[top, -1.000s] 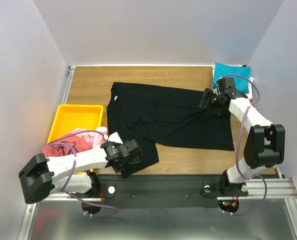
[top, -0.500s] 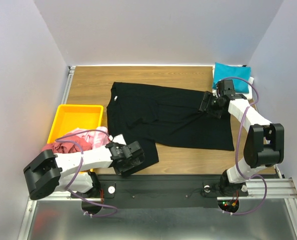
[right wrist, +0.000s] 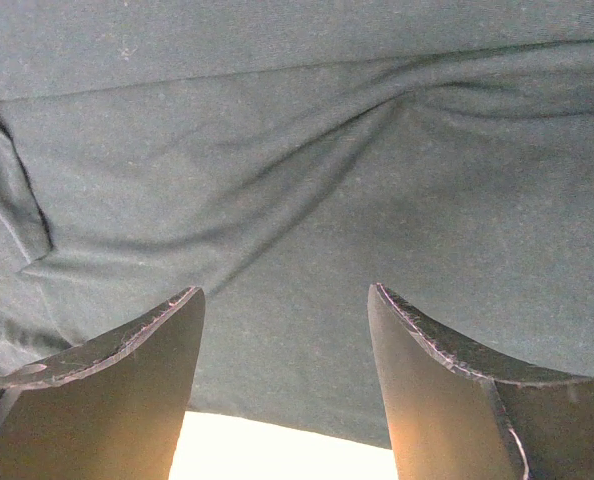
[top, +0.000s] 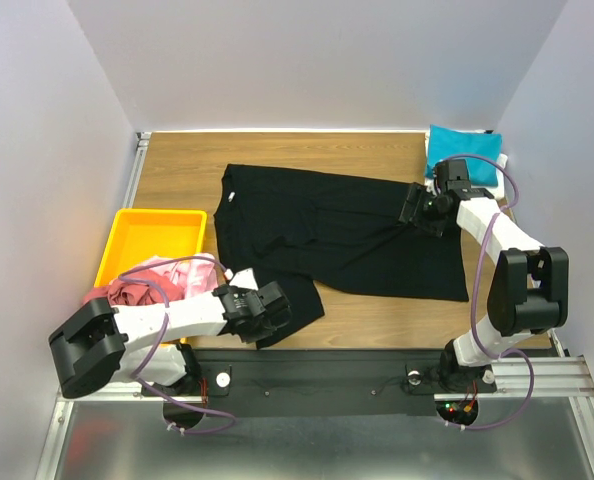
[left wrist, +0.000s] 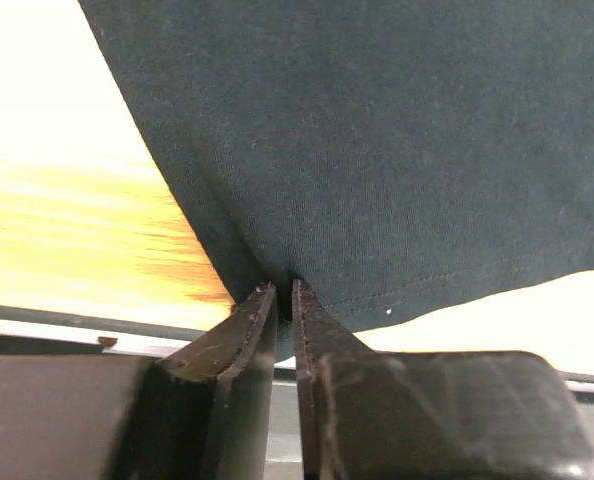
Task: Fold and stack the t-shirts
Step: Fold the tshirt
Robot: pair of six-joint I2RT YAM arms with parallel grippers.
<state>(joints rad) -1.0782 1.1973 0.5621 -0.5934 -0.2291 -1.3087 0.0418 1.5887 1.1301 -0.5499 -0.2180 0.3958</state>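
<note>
Large black cloth t-shirt (top: 337,235) lies spread nearly flat across the middle of the wooden tabletop (top: 177,170), its wrinkled right side reaching toward the right edge and one flap trailing to the near edge. At that flap the left end effector (left wrist: 285,300) has its two fingers drawn almost together on the stitched edge of the dark cloth, a thin pinch of fabric caught between them; whether the flap is a sleeve or a hem corner cannot be told. The right end effector (right wrist: 287,295) hangs low over the shirt's far-right portion with its fingers spread wide and nothing between them, creased cloth showing in the gap. A folded teal cloth shirt (top: 457,142) sits in the far-right corner, while a heap of pink, dusty red and white cloth shirts (top: 137,292) rests at the near end of the yellow plastic tray (top: 127,235) along the left edge. Judging by this, the black garment's fold is only beginning: one hold is made, the other is not. The next move seems to call for the right fingers to sink and close on a matching edge, then for both arms to lift together and carry the cloth over itself evenly. The left pinch looks slight and could slip if pulled hard, and an uneven lift would likely drag the shirt askew.
</note>
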